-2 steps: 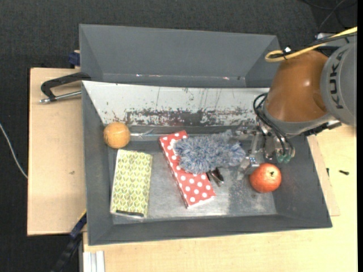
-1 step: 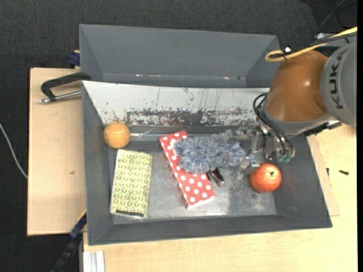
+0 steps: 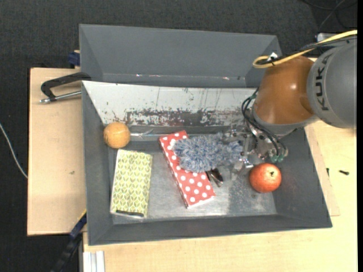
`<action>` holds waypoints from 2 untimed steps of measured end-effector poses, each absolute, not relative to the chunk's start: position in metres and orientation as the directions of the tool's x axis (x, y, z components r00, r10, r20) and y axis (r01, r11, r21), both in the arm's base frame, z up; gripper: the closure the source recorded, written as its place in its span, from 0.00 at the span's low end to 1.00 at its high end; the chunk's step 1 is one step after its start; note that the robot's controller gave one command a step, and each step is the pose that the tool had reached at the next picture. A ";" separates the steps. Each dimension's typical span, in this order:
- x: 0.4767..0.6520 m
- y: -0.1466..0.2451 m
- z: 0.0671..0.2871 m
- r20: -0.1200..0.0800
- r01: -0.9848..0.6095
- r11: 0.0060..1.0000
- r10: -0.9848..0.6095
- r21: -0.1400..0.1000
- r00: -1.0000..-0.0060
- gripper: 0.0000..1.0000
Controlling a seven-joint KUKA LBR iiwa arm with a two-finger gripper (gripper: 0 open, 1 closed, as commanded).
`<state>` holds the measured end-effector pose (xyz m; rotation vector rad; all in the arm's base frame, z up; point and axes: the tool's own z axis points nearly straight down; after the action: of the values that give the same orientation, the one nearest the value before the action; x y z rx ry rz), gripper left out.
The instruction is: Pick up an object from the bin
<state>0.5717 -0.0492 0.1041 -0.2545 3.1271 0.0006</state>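
My gripper (image 3: 251,150) is low in the right part of the bin, under the arm's orange cover. It is just right of a blue-grey fuzzy cloth-like thing (image 3: 199,151) and just above-left of a red apple (image 3: 265,178). The fuzzy thing lies on top of a red box with white dots (image 3: 193,187) in the middle of the bin. A small dark piece (image 3: 215,177) sits at the box's right edge, below the fuzzy thing. Nothing can be seen held.
An orange ball (image 3: 116,135) rests at the back left by the bin wall. A green patterned flat box (image 3: 132,183) lies at the front left. The arm reaches in from the right, over the bin's right wall.
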 end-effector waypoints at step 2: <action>0.590 -0.036 0.077 -0.022 -0.046 0.999 -0.046 -0.001 -0.999 1.00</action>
<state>0.5903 -0.0358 0.0773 -0.0715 3.1185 -0.0012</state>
